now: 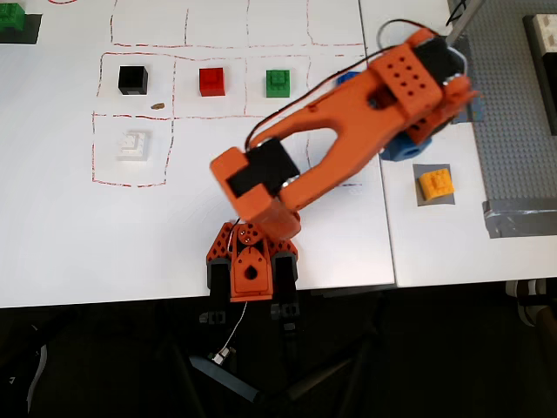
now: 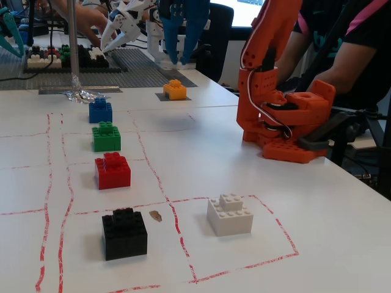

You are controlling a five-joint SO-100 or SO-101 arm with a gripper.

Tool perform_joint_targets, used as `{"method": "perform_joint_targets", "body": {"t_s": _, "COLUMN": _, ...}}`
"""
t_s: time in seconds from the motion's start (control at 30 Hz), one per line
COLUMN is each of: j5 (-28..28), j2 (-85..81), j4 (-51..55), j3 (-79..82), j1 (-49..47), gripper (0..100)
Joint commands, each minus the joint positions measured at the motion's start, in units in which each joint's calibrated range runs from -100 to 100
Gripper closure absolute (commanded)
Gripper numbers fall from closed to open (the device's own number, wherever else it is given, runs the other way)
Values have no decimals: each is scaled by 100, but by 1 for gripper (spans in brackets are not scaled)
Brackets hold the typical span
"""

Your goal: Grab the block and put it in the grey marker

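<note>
The orange-yellow block sits on the grey marker, a flat square patch on the right part of the table. In the fixed view the block and the marker are at the far middle. My gripper has blue fingers and hangs just above and beside the block, not touching it. In the fixed view the gripper comes down from the top edge with its two blue fingers apart and nothing between them. The orange arm hides much of the gripper from above.
Black, red, green and blue cubes stand in a row, with a white cube inside red lines. A foil ball, a grey baseplate and a long grey tape strip lie beyond. People stand behind the table.
</note>
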Motion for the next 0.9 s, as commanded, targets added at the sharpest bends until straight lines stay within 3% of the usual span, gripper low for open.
{"method": "perform_joint_targets", "body": {"t_s": 0.0, "j5": -430, "j2": -1461, "j4": -229, "j3": 898, "j1": -1000, "gripper": 97}}
{"method": "perform_joint_targets", "body": {"t_s": 0.27, "j5": -1719, "j2": -2478, "j4": -613, "j3": 2031, "j1": -3452, "gripper": 100}}
{"method": "perform_joint_targets", "body": {"t_s": 0.53, "j5": -3355, "j2": -3115, "j4": -2319, "j3": 2684, "j1": -5208, "gripper": 100}}
{"method": "perform_joint_targets", "body": {"t_s": 0.7, "j5": -3976, "j2": -4003, "j4": -3585, "j3": 3609, "j1": -5905, "gripper": 100}}
{"method": "perform_joint_targets", "body": {"t_s": 0.87, "j5": -4244, "j2": -5321, "j4": -4344, "j3": 4978, "j1": -6337, "gripper": 100}}
